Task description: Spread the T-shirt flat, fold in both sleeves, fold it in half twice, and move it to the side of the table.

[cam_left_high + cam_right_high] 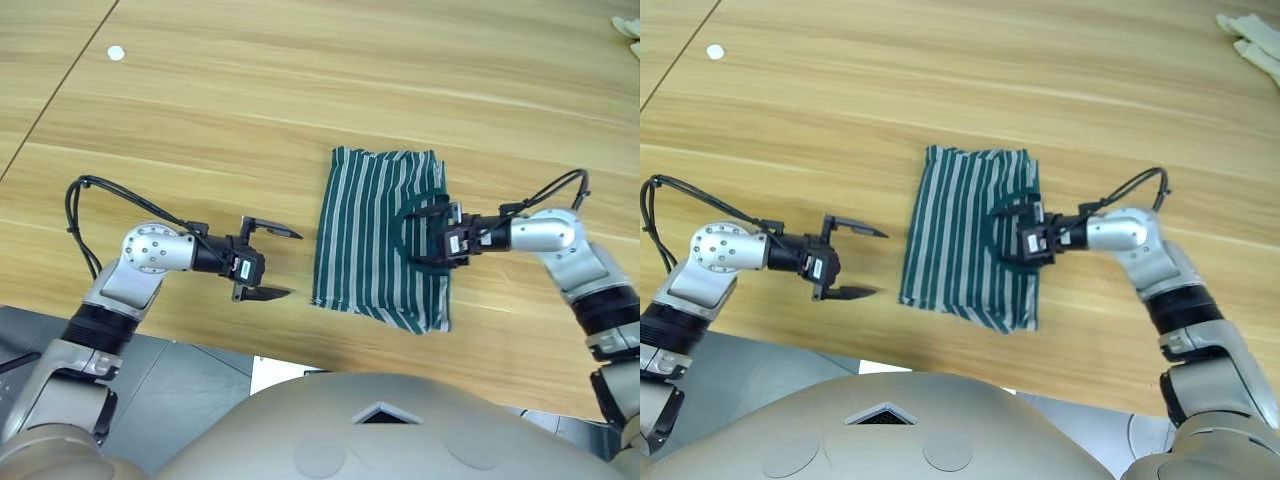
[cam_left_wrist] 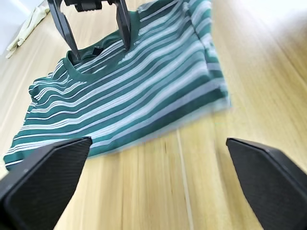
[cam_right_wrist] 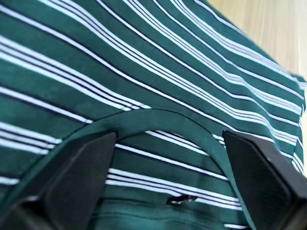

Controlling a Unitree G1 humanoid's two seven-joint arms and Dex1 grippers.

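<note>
The green T-shirt (image 1: 370,235) with white stripes lies folded into a rough rectangle on the wooden table (image 1: 300,100), right of centre. My right gripper (image 1: 418,238) is low over the shirt's right half, open, with its fingers either side of the dark green collar (image 3: 153,117). My left gripper (image 1: 293,264) stands open just left of the shirt's left edge, a small gap away, with nothing between its fingers (image 2: 45,175). In the left wrist view the shirt (image 2: 129,96) spreads ahead, with the right gripper (image 2: 91,33) at its far side.
A small white round sticker (image 1: 116,52) lies far back on the left. A pale cloth (image 1: 628,35) sits at the far right corner. The table's near edge (image 1: 200,345) runs just below both grippers. A dark seam (image 1: 60,90) crosses the table's left side.
</note>
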